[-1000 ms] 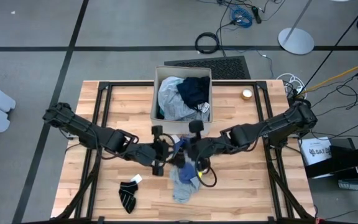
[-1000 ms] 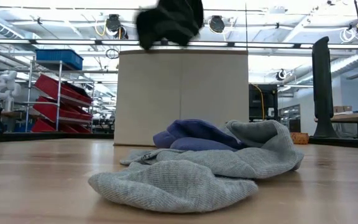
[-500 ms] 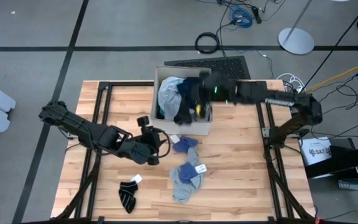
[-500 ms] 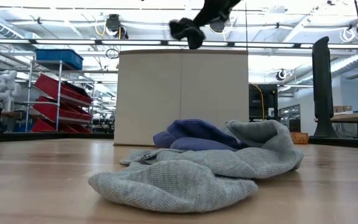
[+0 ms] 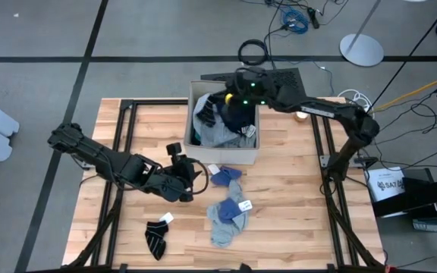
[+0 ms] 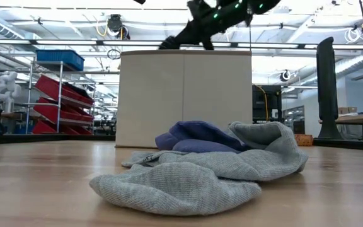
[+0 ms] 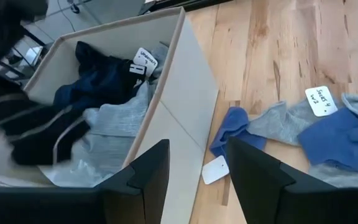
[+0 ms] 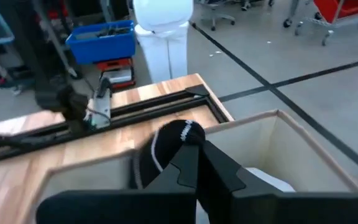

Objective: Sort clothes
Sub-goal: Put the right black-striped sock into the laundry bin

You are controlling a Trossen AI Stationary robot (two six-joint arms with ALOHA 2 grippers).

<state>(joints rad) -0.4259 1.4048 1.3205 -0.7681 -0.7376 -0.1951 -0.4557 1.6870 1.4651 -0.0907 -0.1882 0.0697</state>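
Right gripper [image 5: 217,115] hangs over the beige fabric box [image 5: 250,155], fingers pinched shut on a black striped sock [image 8: 166,149]. Left gripper [image 7: 194,177] waits raised above the table beside the box, fingers apart, holding nothing.

Risk: the sock dangles near the box's inner wall; let go there, it could drape over the rim or snag on the fingers rather than drop in.

Right wrist view shows the white stripe and the pinch itself; from above the sock is only a dark smudge, possibly merging with the navy piece [image 7: 101,78]. Only the high view shows the second striped sock [image 5: 156,236]; grey top [image 5: 226,220] and blue piece [image 5: 224,177] are also still out on the table.
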